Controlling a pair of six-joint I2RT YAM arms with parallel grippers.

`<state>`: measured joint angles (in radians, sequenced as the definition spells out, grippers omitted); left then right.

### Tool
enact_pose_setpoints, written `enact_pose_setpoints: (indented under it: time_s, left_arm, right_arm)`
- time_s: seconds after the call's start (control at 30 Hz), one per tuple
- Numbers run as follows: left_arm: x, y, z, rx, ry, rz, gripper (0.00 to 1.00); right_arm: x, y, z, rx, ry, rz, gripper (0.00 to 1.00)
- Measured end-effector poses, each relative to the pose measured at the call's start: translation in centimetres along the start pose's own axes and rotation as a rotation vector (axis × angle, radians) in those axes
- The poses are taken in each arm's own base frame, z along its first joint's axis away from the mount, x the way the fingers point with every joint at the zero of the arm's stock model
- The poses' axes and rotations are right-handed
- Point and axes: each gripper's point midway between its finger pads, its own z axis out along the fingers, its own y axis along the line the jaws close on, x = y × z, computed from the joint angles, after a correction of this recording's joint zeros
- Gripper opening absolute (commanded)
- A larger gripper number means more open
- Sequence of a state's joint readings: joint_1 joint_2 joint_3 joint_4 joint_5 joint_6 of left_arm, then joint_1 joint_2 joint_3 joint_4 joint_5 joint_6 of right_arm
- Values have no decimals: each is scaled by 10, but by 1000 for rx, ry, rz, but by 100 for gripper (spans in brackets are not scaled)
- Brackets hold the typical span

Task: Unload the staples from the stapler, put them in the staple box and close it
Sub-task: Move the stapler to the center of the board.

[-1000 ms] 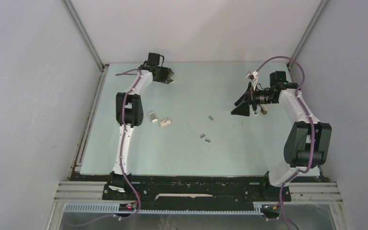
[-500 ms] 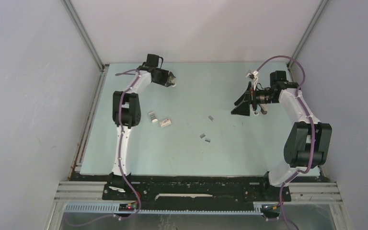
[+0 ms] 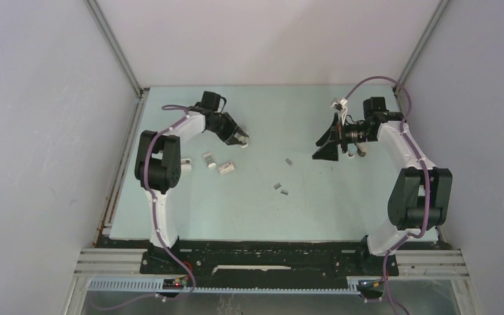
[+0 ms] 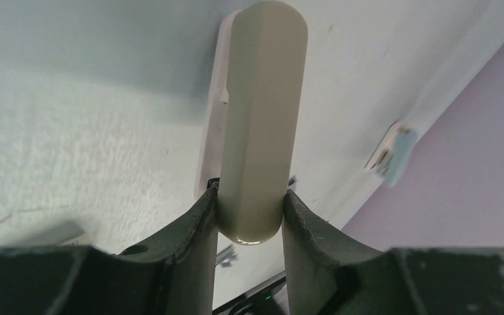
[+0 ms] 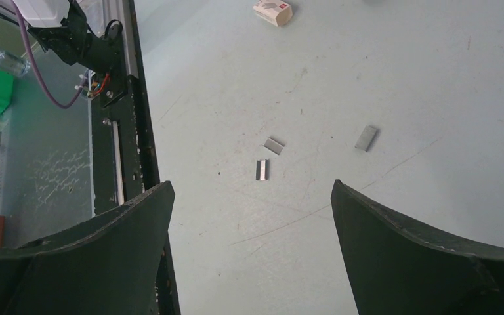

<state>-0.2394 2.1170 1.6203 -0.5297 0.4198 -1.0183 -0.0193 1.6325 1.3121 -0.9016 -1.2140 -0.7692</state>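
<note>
Our left gripper (image 4: 249, 197) is clamped on the cream stapler (image 4: 262, 111); our right gripper (image 5: 252, 189) gapes wide, empty. Three staples (image 5: 263, 170) lie loose on the table (image 3: 341, 210), right of the stapler. We judge them light, stiff and slippery, best pinched across their long sides. Whether more sit inside the stapler is hidden from us

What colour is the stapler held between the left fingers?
Cream. The stapler shows best in the left wrist view.

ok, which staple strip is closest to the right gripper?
The lone staple strip, set apart from the others; the other two strips lie together, lower in the top view.
</note>
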Motion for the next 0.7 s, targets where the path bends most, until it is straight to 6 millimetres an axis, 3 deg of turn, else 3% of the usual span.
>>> enact_pose_setpoints:
  time_s: [0.13, 0.37, 0.53, 0.7]
  left_arm:
    - [38, 15, 5, -26, 61, 135, 23]
    - [78, 34, 6, -88, 103, 332, 32]
    - [85, 44, 2, -125, 93, 408, 54]
    - [82, 45, -9, -141, 70, 458, 62]
  right_arm:
    - [0, 2, 3, -9, 5, -9, 100]
    - [1, 10, 10, -39, 16, -20, 100]
    - [-1, 14, 12, -49, 16, -37, 100]
    - [-5, 18, 10, -52, 6, -60, 100]
